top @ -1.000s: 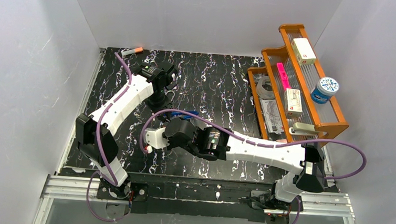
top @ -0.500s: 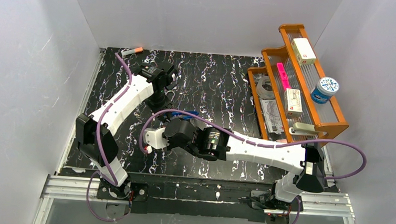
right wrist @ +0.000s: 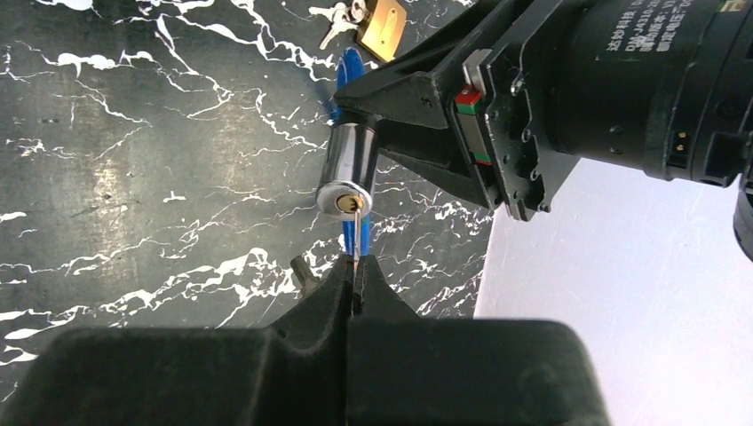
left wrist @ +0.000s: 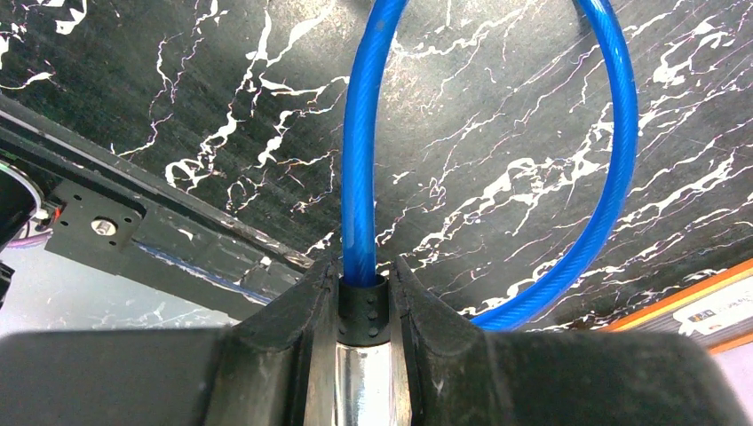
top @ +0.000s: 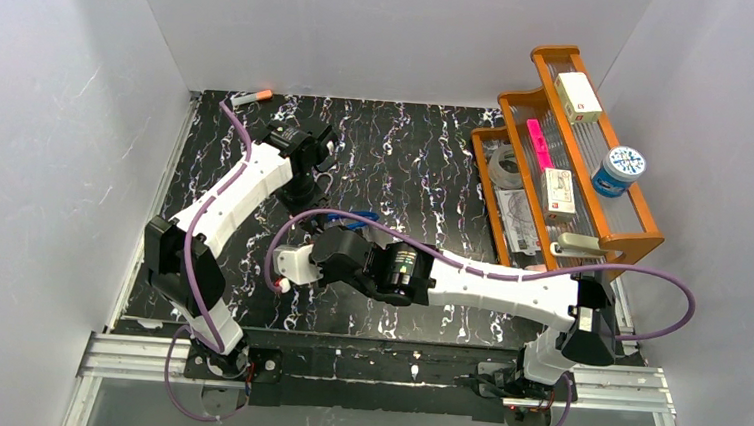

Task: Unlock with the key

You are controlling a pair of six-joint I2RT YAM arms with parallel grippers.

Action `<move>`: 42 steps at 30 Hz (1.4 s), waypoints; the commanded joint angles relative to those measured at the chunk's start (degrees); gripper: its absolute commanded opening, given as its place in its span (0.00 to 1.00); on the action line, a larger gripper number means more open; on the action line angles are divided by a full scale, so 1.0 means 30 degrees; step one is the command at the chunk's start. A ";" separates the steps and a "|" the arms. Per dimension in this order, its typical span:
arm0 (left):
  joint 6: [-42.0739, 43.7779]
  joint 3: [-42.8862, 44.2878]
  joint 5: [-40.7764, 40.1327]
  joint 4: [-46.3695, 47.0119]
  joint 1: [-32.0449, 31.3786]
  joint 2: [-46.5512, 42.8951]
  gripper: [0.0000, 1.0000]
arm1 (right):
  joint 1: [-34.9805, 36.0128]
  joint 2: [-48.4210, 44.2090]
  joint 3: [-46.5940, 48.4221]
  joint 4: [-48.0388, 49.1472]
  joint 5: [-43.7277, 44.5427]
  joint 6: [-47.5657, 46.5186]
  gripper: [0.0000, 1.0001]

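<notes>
My left gripper (left wrist: 366,266) is shut on the chrome barrel (left wrist: 364,373) of a cable lock, whose blue cable (left wrist: 360,133) loops out ahead over the black marble table. In the right wrist view the barrel (right wrist: 348,169) hangs from the left gripper with its keyhole (right wrist: 344,203) facing me. My right gripper (right wrist: 355,266) is shut on a thin key (right wrist: 357,232), whose tip touches the keyhole. In the top view the left gripper (top: 307,183) and the right gripper (top: 323,234) meet near the table's middle left, and the lock is mostly hidden.
A brass padlock (right wrist: 384,27) with a key bunch lies on the table just beyond the left gripper. A wooden rack (top: 642,232) with boxes, tape and a jar stands at the right. A marker (top: 252,95) lies at the back left corner.
The right arm has shifted very slightly. The left arm holds still with the lock.
</notes>
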 commanded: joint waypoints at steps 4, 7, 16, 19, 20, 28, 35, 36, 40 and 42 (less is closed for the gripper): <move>-0.0101 0.0002 0.0044 -0.0107 -0.0004 -0.0796 0.00 | 0.0200 -0.0567 0.0962 -0.0440 -0.0566 0.0714 0.01; -0.0142 -0.0034 0.0125 -0.0107 -0.0004 -0.0819 0.00 | 0.0219 -0.0546 0.0899 -0.0176 -0.0358 0.0555 0.01; -0.0104 -0.0086 0.0122 -0.0107 -0.0006 -0.0942 0.00 | 0.0349 0.0281 0.1092 0.0506 0.1023 -0.0127 0.01; -0.0050 -0.0088 0.0177 -0.0065 0.0007 -0.0864 0.00 | 0.0354 0.0356 0.1176 0.0526 0.1205 -0.0274 0.01; -0.0027 -0.0101 0.0182 -0.0061 0.0004 -0.0857 0.00 | 0.0384 0.0382 0.1195 0.0514 0.1143 -0.0239 0.01; -0.0047 -0.0329 0.0245 0.0062 0.0003 -0.0857 0.00 | 0.0495 0.0434 0.1618 0.0426 0.0582 -0.0057 0.01; -0.0039 -0.0202 0.0261 0.0098 0.0001 -0.0971 0.00 | 0.0469 0.0501 0.1374 0.0203 0.0377 0.0042 0.01; -0.0055 -0.0199 0.0218 0.0113 0.0011 -0.0973 0.00 | 0.0490 0.0503 0.1366 0.0056 0.0318 0.0156 0.01; -0.0075 -0.0271 0.0205 0.0072 0.0012 -0.0923 0.00 | 0.0475 0.0350 0.1203 -0.0145 0.0436 0.0321 0.01; -0.0077 -0.0305 0.0213 0.0097 -0.0010 -0.0873 0.00 | 0.0506 0.0226 0.1309 -0.0327 0.0337 0.0428 0.01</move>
